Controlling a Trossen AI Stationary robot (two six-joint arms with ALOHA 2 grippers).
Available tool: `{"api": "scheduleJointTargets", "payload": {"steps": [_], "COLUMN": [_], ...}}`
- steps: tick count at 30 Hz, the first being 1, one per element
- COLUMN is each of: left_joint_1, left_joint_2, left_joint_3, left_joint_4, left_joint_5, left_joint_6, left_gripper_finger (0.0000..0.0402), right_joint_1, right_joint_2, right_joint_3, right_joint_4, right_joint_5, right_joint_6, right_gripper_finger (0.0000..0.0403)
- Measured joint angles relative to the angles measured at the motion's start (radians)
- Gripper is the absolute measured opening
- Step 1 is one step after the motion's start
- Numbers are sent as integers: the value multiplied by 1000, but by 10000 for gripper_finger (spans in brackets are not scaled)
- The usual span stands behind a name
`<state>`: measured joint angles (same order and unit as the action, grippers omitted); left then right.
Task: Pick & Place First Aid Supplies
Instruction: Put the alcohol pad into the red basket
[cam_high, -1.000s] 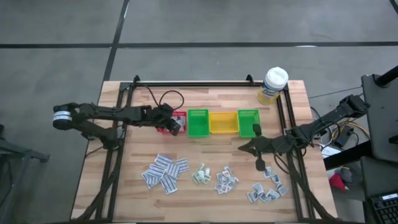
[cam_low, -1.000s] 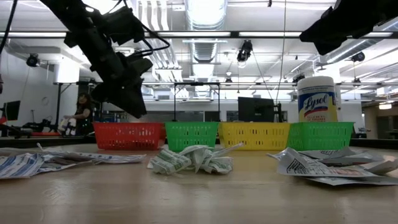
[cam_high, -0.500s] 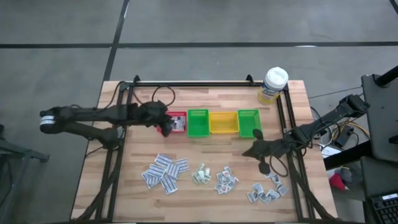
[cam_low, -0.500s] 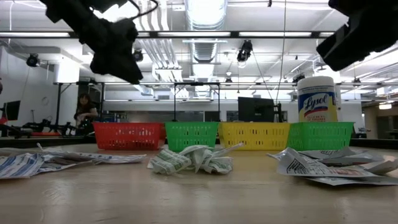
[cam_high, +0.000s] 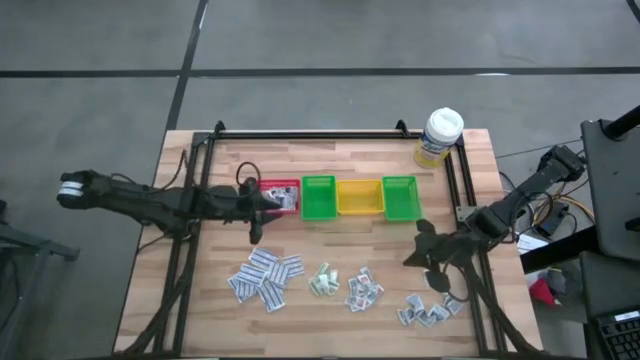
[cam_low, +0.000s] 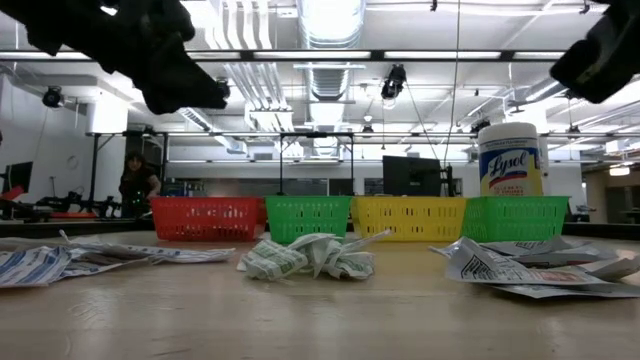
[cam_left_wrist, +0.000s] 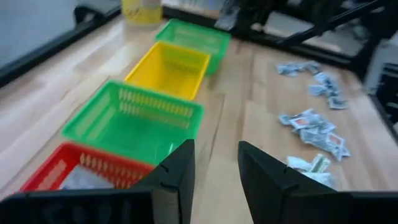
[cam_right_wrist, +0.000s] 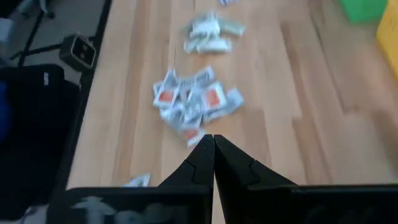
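Observation:
The first aid supplies lie in several heaps of small white packets along the near half of the table. Several white packets lie in the red bin. My left gripper hovers open and empty by the red bin's near left corner. My right gripper is shut and empty, held above the table right of the heaps, facing the orange-printed heap.
A row of bins stands mid-table: red, green, yellow, green. A white-capped bottle stands at the far right corner. Black frame rails run along the far and side edges. Bare wood lies between bins and heaps.
My left gripper has stayed near the red bin, rising and rolling; the bin with its white packets now shows uncovered. My right gripper has turned and shifted a little toward the right near corner, staying shut.

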<state>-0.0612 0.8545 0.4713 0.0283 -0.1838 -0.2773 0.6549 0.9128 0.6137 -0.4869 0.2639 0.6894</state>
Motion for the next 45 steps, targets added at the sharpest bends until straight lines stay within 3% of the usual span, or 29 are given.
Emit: {"api": "scheduleJointTargets", "payload": {"steps": [10,21,33,45], "left_joint_1": [-39,-40,-40,-40], "left_joint_2": [-112,-258,-313,-319], "left_joint_3": [-134,-207,-256,-282], "left_joint_4": [164,180,166,188], "left_joint_5": [3,12,27,38], "left_joint_6": [84,129,145,137], "left_gripper_finger": [115,115,115,115], "right_joint_1": [93,96,82,78], "right_joint_2": [134,256,298,300], "right_joint_3": [101,114,116,116], "right_joint_4": [-268,-304,-351,-397], "right_joint_5": [-21,-216,-227,-332], "right_joint_6": [201,175,228,314], "right_gripper_finger": [9,8,9,9]}}
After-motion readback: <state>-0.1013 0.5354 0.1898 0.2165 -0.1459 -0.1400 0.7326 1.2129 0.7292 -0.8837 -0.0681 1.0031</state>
